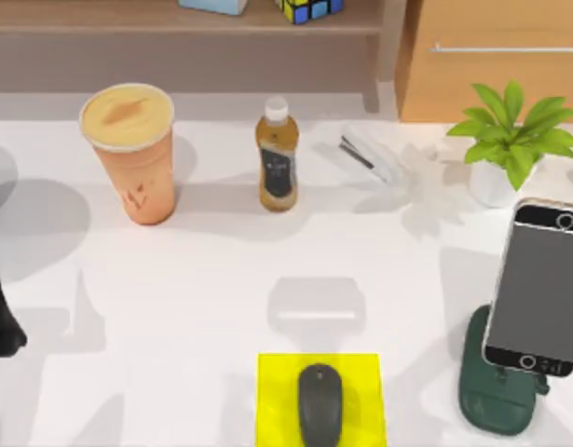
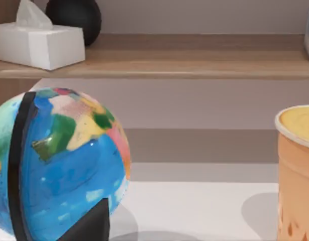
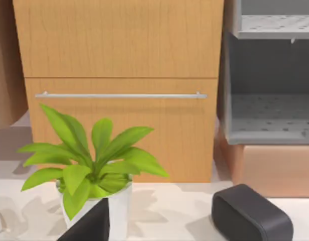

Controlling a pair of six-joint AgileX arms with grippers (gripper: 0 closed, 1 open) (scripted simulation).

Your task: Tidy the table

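Nothing on the desk (image 1: 202, 279) is picked up yet; I cannot tell either tool's state, and the next move must choose something, likely the bottle (image 1: 277, 158).

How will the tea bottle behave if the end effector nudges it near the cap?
The bottle stands tall and narrow on the table, so a high push would probably tip it. Once down, its round body would likely roll. It looks mostly full, so probably not light.

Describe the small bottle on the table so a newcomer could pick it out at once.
On the white table, look along the back edge below the wooden shelf. Right of the tall orange cup stands the bottle: amber, white-capped, dark-labelled, the slimmest upright thing there.
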